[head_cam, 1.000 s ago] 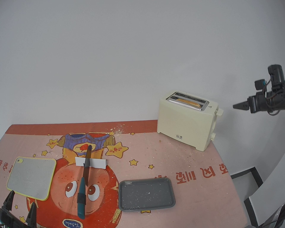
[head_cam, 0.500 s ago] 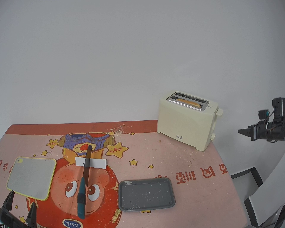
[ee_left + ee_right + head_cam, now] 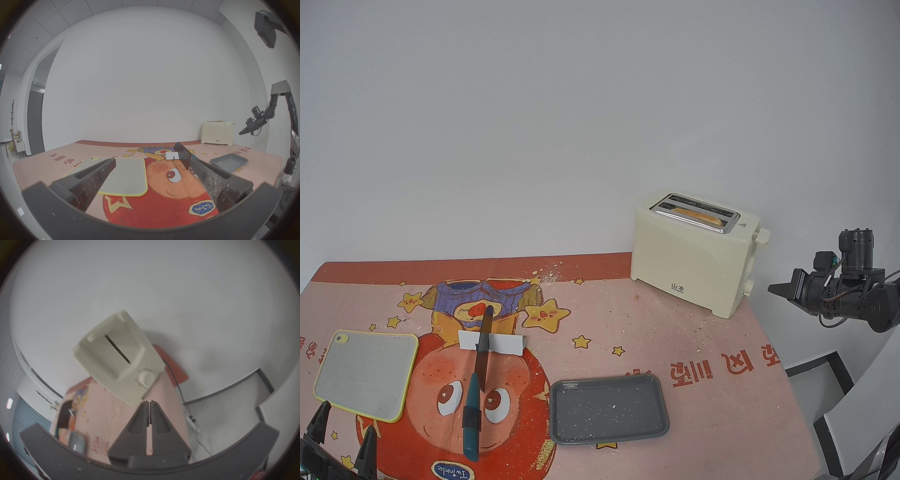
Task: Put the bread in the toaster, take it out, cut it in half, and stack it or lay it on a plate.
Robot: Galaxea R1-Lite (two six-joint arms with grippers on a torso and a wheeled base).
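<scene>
Right gripper [image 3: 776,289], clenched and empty, hovers right of the toaster [image 3: 694,256], pointing at its lever end; bread [image 3: 697,216] sits inside.

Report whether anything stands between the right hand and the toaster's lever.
Nothing visible does. The right hand, shut, hangs to the right of the toaster, somewhat lower than the lever on its side; only open air lies between them.

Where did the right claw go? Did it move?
Yes. The right gripper dropped from level with the top of the toaster to level with its lower knob, ending slightly closer.
</scene>
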